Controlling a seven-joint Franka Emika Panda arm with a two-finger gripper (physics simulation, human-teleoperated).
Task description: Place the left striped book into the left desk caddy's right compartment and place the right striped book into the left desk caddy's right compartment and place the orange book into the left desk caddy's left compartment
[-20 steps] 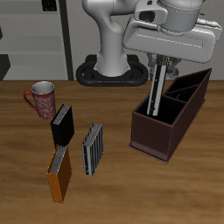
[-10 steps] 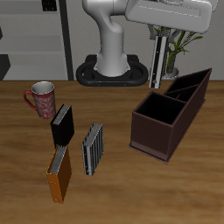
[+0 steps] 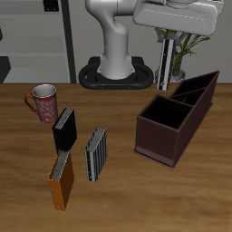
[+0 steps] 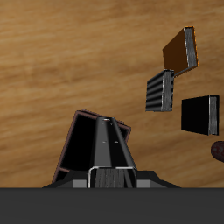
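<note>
Gripper [image 3: 164,65] raised high over the caddy [image 3: 175,122], pinching a striped book [image 3: 163,63] upright.
The other striped book [image 3: 95,153], orange book [image 3: 62,178], black book [image 3: 63,129] and mug [image 3: 42,101] sit close together, a little open table between.

I see a warm wooden table [image 3: 181,195] with visible grain under even light. Behind it stands a grey shelving unit [image 3: 36,41], and a green potted plant [image 3: 181,47] sits at the back.
</note>
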